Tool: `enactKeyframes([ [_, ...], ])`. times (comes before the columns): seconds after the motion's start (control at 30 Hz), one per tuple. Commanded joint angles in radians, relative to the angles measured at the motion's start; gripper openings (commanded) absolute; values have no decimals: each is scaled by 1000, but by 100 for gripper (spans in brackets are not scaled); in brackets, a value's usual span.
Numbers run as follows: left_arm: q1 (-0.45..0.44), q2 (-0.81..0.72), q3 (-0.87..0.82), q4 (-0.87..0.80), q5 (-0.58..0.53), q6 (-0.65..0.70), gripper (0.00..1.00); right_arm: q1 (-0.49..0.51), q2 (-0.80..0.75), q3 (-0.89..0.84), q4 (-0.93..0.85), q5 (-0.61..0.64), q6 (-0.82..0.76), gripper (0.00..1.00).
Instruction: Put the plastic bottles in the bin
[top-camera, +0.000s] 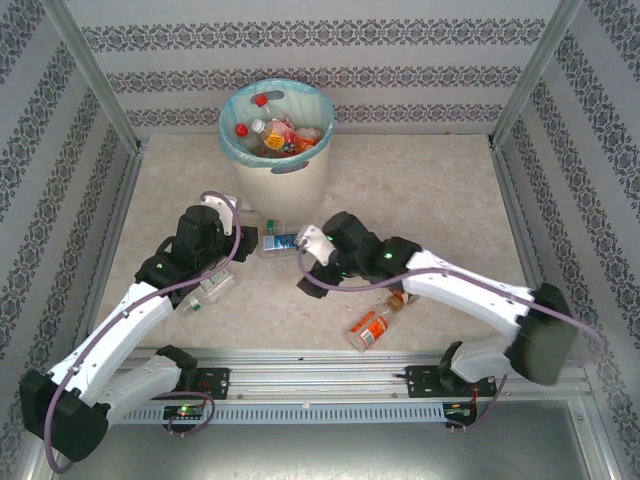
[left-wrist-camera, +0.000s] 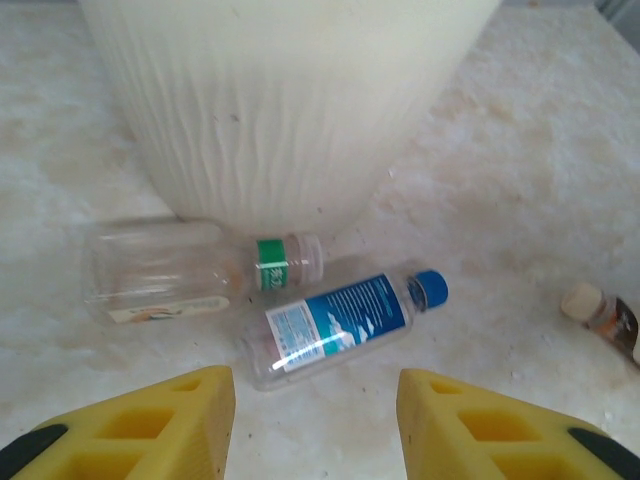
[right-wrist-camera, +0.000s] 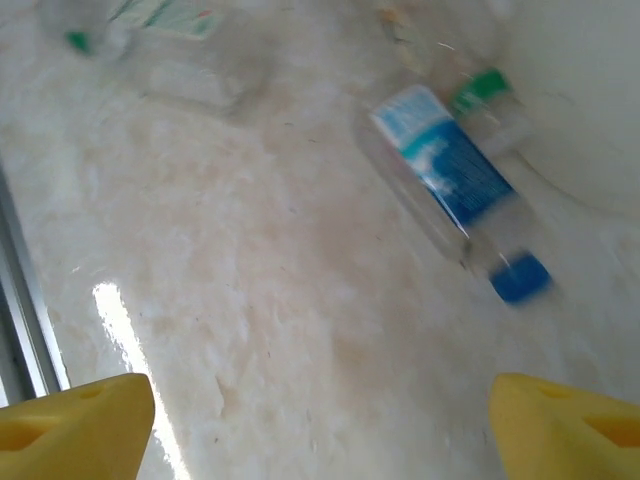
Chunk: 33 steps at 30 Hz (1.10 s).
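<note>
**At the foot of the bin (top-camera: 270, 195), two bottles lie in front of two spread end effectors**

On the pale marbled surface (top-camera: 450, 200), the cream-white bin stands near the far edge. Its rim is lined with a light blue bag, and a heap of plastic bottles (top-camera: 275, 132) lies inside, with red and white caps showing.

A clear bottle (left-wrist-camera: 190, 270) with a green neck band lies on its side close against the base of the bin. Just in front of it lies a blue-labelled bottle (left-wrist-camera: 340, 320) with a blue cap, also on its side.

The left end effector (left-wrist-camera: 315, 385) hovers near these two with its yellow fingers (left-wrist-camera: 190, 420) parted and nothing between them. The right end effector (right-wrist-camera: 320, 390) faces the same pair from the other side. Its fingers are set wide apart and also empty. The right wrist view is blurred.

An orange bottle (top-camera: 372, 327) lies well apart from the bin, near the front rail and beside the right arm. A clear bottle with a green cap (top-camera: 212, 290) lies partly under the left arm. A brownish bottle with a pale cap (left-wrist-camera: 605, 315) is cut off at the right edge of the left wrist view.
</note>
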Motion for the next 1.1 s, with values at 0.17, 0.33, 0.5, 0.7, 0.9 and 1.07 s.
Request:
enactKeyframes([
  [0.17,-4,67,21,105,126,62,48,-275,-171,-101,-364,184,434,86],
  [0.33,-5,76,26,126,152,49,49,-417,-129,-129,-437,121,412,91],
  [0.5,-5,69,33,116,146,50,50,-442,-47,-147,-401,71,372,92],
  [0.7,-5,62,42,109,138,52,51,-450,64,-143,-368,62,365,91],
  [0.9,-4,62,51,101,130,62,52,-464,174,-132,-338,90,346,87],
  [1.07,-5,62,51,98,127,63,53,-466,241,-114,-326,106,325,82],
])
